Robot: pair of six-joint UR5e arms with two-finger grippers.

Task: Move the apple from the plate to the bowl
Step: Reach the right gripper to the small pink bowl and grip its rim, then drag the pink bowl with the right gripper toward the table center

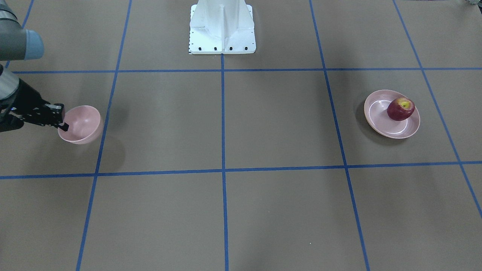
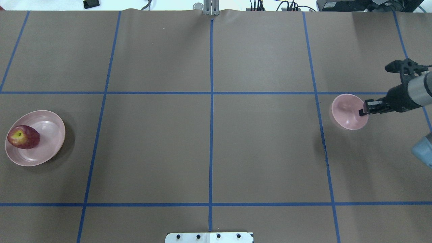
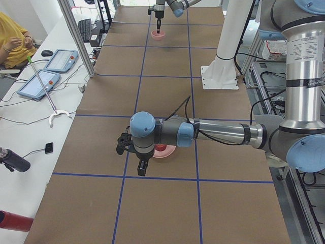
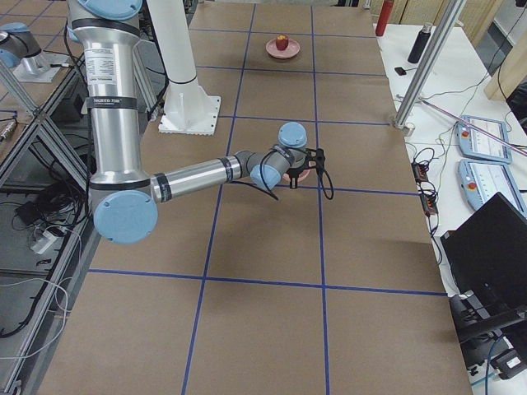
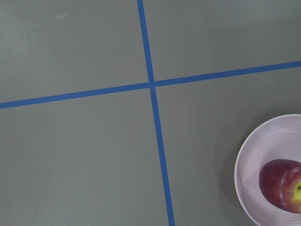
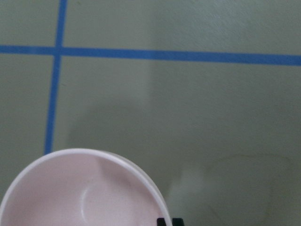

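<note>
The dark red apple (image 1: pixel 401 109) (image 2: pixel 23 137) lies on the shallow pink plate (image 1: pixel 380 124) (image 2: pixel 50 135), near its outer rim. The left wrist view shows the plate (image 5: pixel 249 160) and apple (image 5: pixel 282 186) at its lower right corner. My left gripper (image 3: pixel 141 166) shows only in the exterior left view, hanging beside the plate; I cannot tell if it is open. My right gripper (image 1: pixel 62 124) (image 2: pixel 362 111) is shut on the rim of the small deep pink bowl (image 1: pixel 81 124) (image 2: pixel 347 108) (image 6: pixel 80 193), held off the table on the far side from the plate. The bowl is empty.
The white robot base (image 1: pixel 222 30) (image 2: pixel 209 237) stands at the middle of the robot's table edge. Blue tape lines divide the brown table into squares. A side table with tablets (image 3: pixel 45 84) and metal posts (image 3: pixel 76 35) runs along the operators' side.
</note>
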